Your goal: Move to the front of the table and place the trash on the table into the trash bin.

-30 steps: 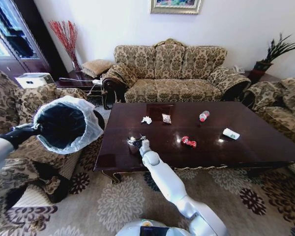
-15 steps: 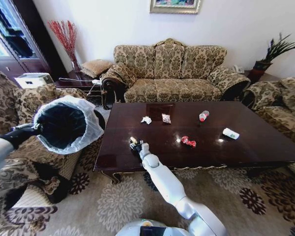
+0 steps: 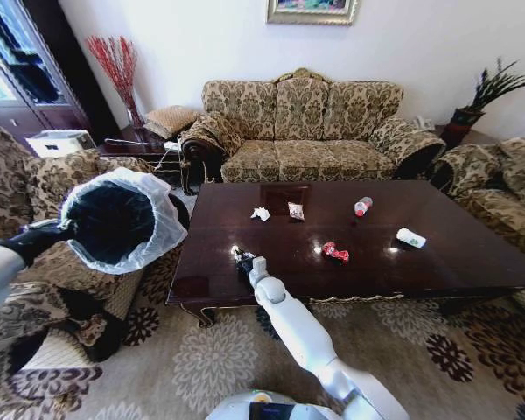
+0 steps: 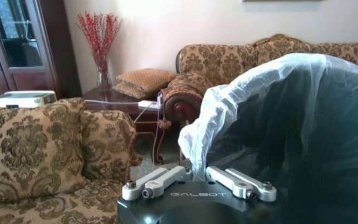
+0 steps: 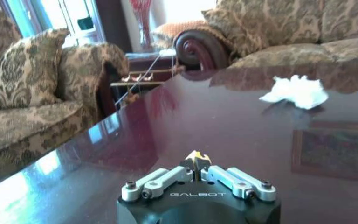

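Right gripper down at table, clamping yellowish scrap; left gripper clamps trash bin rim.

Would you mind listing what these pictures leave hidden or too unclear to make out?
- Trash bin: its inside is dark in the head view; contents unknown.
- Left gripper: in the left wrist view, the bag covers its fingertips.
- Yellowish scrap: mostly hidden behind the right gripper in the right wrist view.
- Carton: print too small in the head view.
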